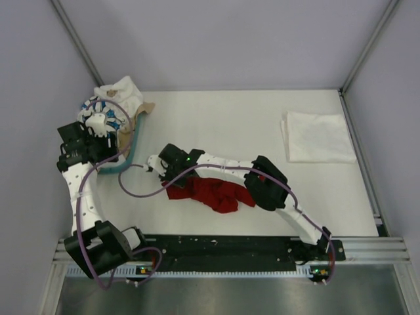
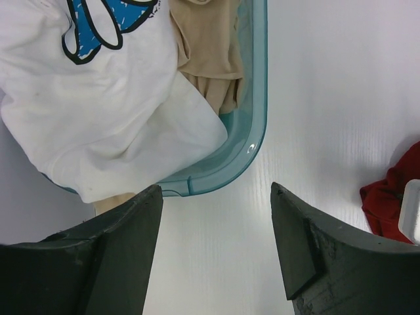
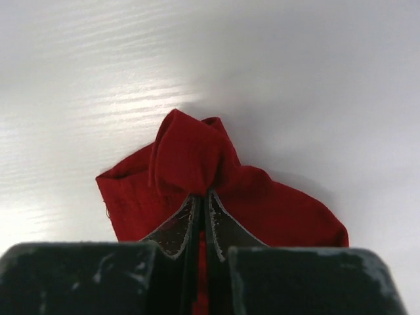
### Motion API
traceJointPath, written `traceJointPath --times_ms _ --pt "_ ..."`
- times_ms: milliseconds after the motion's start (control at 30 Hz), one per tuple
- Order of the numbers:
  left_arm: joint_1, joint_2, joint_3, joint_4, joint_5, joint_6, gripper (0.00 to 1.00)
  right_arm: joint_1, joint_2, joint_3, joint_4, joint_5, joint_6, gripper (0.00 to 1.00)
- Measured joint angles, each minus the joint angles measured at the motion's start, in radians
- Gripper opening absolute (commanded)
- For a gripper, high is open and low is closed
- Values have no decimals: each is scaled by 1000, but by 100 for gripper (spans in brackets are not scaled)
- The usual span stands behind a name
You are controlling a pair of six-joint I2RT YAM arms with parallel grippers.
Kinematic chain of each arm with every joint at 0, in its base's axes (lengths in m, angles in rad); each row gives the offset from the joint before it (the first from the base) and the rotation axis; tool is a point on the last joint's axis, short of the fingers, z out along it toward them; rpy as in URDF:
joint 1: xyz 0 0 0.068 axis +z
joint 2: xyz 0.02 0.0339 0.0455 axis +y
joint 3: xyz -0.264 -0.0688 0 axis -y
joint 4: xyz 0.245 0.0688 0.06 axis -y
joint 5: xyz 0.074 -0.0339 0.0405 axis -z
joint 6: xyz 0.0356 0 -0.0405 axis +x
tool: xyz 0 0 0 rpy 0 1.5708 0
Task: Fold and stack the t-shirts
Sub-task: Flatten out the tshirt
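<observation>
**Spread left end effector (image 2: 215,210), right end effector (image 3: 203,200) pinching red shirt (image 3: 190,157)**

We see the daisy shirt (image 2: 98,98) heaped in the tray (image 2: 256,125) near the left end effector, the red shirt crumpled mid-tabletop (image 1: 223,125), and the white shirt (image 1: 318,136) folded far right.

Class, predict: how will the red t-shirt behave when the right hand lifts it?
Probably floppy: the red t-shirt lies crumpled, so it should drape and hang. Likely light, since the right hand pinches only one thin fold.

White tabletop (image 1: 223,125) between pale lavender-grey walls (image 1: 223,39), slotted metal rail (image 1: 367,248) along its near edge.
</observation>
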Motion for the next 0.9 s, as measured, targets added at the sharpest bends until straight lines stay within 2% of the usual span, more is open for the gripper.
traceJointPath --times_ms 167,267,333,467,533,600,767,900 --pt "0 -2 0 0 10 -1 71 0 -25 80 -84 -43 2 0" --pt "0 -2 5 0 43 -1 71 -8 -100 186 -112 -52 2 0" --pt "0 -4 16 0 80 -2 72 -20 -201 256 -109 -51 11 0" --pt "-12 -22 68 14 192 -18 72 -94 -461 256 -68 -53 58 0" --pt "-31 -27 96 25 224 -31 72 -184 -624 183 2 -48 108 0" --pt "-98 -27 122 32 220 -36 73 -315 -789 67 71 -36 158 0" --pt "-436 -21 156 43 206 -13 74 -648 -1110 -325 222 -30 311 0" --pt "-670 0 156 42 183 36 74 -861 -1234 -621 273 -79 408 0"
